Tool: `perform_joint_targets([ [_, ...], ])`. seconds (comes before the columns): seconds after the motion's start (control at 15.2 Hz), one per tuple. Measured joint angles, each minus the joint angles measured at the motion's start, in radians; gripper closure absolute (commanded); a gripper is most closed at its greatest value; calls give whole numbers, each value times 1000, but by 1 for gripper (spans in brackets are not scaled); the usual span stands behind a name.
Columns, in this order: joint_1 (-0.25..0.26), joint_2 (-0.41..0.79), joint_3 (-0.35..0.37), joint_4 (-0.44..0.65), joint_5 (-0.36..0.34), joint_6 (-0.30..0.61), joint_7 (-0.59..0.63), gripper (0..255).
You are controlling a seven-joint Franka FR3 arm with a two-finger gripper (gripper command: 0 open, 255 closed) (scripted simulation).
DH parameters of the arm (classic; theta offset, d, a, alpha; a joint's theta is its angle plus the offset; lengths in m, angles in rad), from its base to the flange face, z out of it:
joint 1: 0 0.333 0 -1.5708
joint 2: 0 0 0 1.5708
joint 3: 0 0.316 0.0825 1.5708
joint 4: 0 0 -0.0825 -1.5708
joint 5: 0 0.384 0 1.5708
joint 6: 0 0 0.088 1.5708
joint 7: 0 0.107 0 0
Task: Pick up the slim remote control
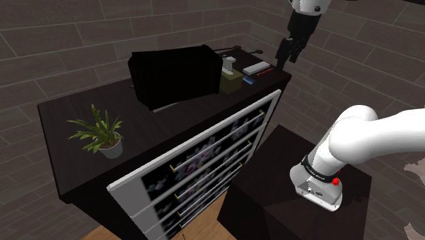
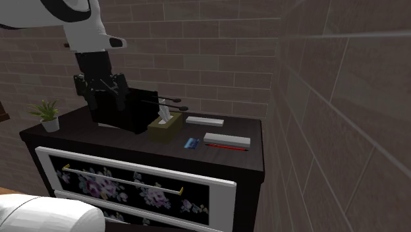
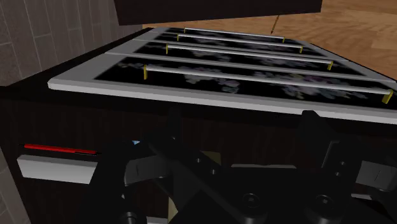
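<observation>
Left to right in the second exterior view: potted plant [image 2: 46,113], then the gripper [image 2: 107,102] with fingers spread and empty, the black box [image 2: 141,109] behind it, a tissue box [image 2: 164,126]. Right past that the slim remote control [image 2: 204,121] lies flat on the dresser top [image 2: 118,137] near the back wall, well apart from the gripper, with a chunkier grey bar [image 2: 227,139] further right. Looks light, stiff, probably slick and low-lying, so I'd pinch across its narrow width at mid-length.

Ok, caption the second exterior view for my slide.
Black end effector poised above a dark dresser; slim pale-grey remote control lies nearby.
</observation>
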Motion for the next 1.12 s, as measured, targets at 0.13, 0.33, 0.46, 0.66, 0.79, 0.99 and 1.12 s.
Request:
perform_joint_targets([
  [0.13, 2, -5, -14, -8, -9, 4, -22, 0],
  [0.33, 10, -17, -88, -50, -63, 39, -149, 0],
  [0.46, 16, -19, -145, -73, -103, 65, -246, 0],
  [0.66, 26, -1, -229, -95, -160, 115, -387, 0],
  [0.79, 32, 14, -292, -100, -201, 144, -489, 0],
  [0.99, 47, 70, -385, -88, -252, 203, -637, 0],
  [1.12, 66, 124, -445, -72, -275, 252, -730, 0],
])
